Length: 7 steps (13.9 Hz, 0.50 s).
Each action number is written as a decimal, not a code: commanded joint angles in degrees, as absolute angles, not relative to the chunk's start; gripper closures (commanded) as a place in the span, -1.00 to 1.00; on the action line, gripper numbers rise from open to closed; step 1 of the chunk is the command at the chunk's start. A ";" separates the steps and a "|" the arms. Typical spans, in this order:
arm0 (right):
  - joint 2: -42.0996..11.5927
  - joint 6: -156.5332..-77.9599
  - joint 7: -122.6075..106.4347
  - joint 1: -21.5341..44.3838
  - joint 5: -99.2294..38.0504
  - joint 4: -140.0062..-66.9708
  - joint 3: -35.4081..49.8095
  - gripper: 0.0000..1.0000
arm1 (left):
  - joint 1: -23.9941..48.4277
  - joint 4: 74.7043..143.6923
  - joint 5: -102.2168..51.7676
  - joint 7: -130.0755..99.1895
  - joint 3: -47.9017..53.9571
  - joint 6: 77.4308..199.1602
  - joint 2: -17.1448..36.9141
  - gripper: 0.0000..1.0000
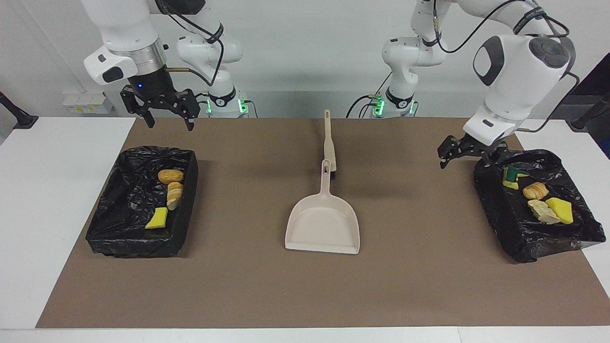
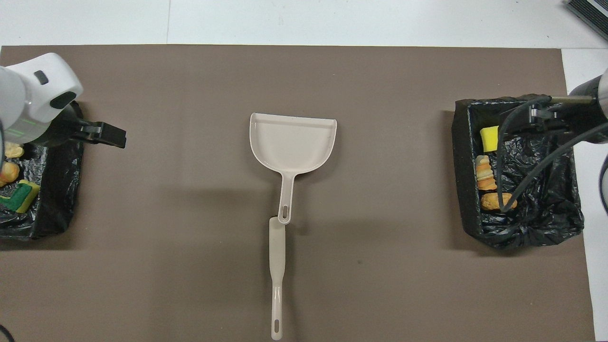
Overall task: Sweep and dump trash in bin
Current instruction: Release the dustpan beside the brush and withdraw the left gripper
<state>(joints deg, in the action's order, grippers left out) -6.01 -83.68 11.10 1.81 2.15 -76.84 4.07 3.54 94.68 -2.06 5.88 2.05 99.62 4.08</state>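
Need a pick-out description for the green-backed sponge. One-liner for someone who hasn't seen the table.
Find the black-lined bin at the left arm's end of the brown mat. Of its four pieces, the green-backed sponge lies nearest the robots. It alone shows green; the others are plain yellow or tan.

The facing view looks from a high position across the counter [image 1: 28, 200] toward the two arm bases, angled downward and set well back; it takes in the whole brown mat [image 1: 405, 286]. The overhead view looks steeply down from above the robots' own end and sits closer in. Both views share the mat [image 2: 380, 294], the dustpan [image 1: 322, 228] [image 2: 293, 145], the brush [image 1: 328, 143] [image 2: 276, 275] and both black-lined bins [image 1: 138, 238] [image 2: 463, 190], turned half a rotation between them.
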 commanded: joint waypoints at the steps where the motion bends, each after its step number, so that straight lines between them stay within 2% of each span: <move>1: -1.41 -85.07 9.32 1.49 1.67 -83.75 3.96 -1.00 | 3.08 95.45 -1.41 6.94 2.64 96.42 1.50 -1.00; 4: 2.01 -88.76 9.84 1.58 1.58 -89.81 3.96 -1.00 | 3.16 95.36 -1.32 7.21 2.64 93.53 0.10 -1.00; 7: 2.20 -89.12 9.93 1.58 1.58 -90.26 3.96 -1.00 | 2.73 95.45 -1.06 8.43 2.64 90.89 -2.54 -1.00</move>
<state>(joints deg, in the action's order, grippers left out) 0.10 -87.17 11.10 1.84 2.15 -87.19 4.07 3.32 94.70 -2.01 6.94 2.47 93.22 0.06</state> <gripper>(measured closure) 0.000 0.000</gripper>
